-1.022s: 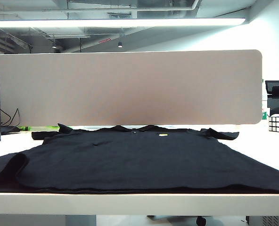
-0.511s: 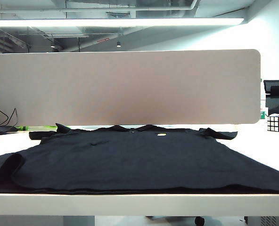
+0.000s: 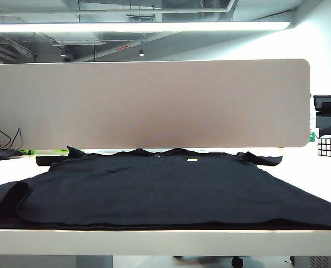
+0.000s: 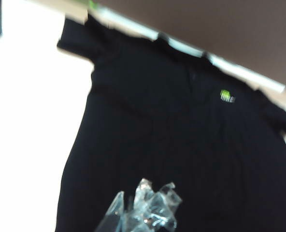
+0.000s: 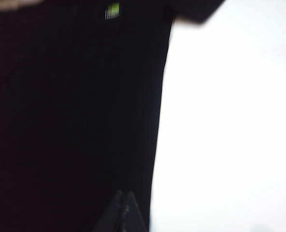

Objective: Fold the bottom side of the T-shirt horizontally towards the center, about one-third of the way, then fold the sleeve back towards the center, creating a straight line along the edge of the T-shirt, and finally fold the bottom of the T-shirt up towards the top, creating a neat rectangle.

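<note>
Lying flat across nearly the whole table (image 3: 154, 241), the black T-shirt (image 3: 165, 192) has its collar toward the far edge by the grey partition (image 3: 149, 103) and the bottom of the T-shirt (image 3: 171, 226) running along the near edge, so its long axis goes from near edge to far edge; no fold looks started yet. Both arms hang above the near part of the cloth, outside the exterior view. The left end effector (image 4: 143, 210), wrapped in clear film, is drawn together and empty over the shirt body toward the table's left edge. The right end effector (image 5: 123, 212) is likewise closed and empty, poised over the shirt's right side seam beside bare table. The yellow mark (image 4: 226, 96) lies ahead of both, toward the far edge. By my reading, the right arm sits nearer a long side edge to lift
</note>
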Robot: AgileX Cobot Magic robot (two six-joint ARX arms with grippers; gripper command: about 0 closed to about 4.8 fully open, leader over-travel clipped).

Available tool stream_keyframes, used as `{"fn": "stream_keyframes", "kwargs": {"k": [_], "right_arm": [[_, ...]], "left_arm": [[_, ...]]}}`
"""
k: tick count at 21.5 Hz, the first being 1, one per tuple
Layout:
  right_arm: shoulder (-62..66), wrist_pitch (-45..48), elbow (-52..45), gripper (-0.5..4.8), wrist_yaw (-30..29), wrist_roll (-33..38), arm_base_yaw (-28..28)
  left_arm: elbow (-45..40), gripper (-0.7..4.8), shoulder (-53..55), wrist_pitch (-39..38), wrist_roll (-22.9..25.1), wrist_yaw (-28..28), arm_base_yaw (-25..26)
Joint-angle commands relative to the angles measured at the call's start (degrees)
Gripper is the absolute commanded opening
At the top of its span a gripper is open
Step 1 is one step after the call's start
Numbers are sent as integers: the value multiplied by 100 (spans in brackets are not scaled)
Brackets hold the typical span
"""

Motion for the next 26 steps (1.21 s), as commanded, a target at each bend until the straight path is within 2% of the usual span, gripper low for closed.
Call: {"fn": "stream_keyframes", "kwargs": {"k": [1, 3, 5, 6, 7, 10, 11, 13, 14, 16, 17, 21, 23, 25, 26], "right_arm": [[809, -590, 651, -5, -339, -31, 0], [1300, -728, 964, -5, -603, -46, -4], [1495, -748, 1025, -5, -734, -46, -42], [1644, -765, 1023, -5, -1093, -46, -125], [1755, -765, 1023, -4, -1314, -44, -190], [2033, -791, 1023, 12, -1788, -96, -457], [2192, -793, 1023, 30, -2192, -116, -623], [2406, -828, 1023, 71, -2579, -138, -922], [2511, -846, 1023, 80, -2695, -157, -1128], [2754, -879, 1021, 87, -3314, -175, -1574], [2957, -894, 1021, 87, -3692, -175, -1834], [3368, -988, 1021, 114, -4151, -184, -2369], [3576, -1047, 1021, 117, -4192, -188, -2409], [3832, -1049, 1019, 117, -4142, -254, -2498], [3941, -1047, 1008, 117, -4140, -284, -2441]], "left_arm": [[461, -6, 704, -761, -28, 693, 494], [614, -6, 1287, -822, -37, 1996, 1488], [616, -5, 1578, -684, -116, 2861, 2188], [616, -5, 1904, -507, -238, 3965, 3036], [616, -5, 2024, -428, -280, 4286, 3235], [619, -5, 2341, -170, -376, 4391, 3390], [623, -6, 2555, -72, -372, 4747, 3344], [629, -5, 2833, -79, -348, 5209, 3344], [634, -5, 2966, -79, -354, 5351, 3348], [636, -3, 3257, -92, -337, 5630, 3488], [636, 15, 3429, -144, -201, 5790, 3646], [636, 92, 3681, -284, -177, 5796, 3781], [636, 98, 3832, -496, 50, 5805, 4000], [638, 132, 3871, -704, 197, 5694, 3998], [640, 134, 3871, -852, 437, 5508, 4024]]}}
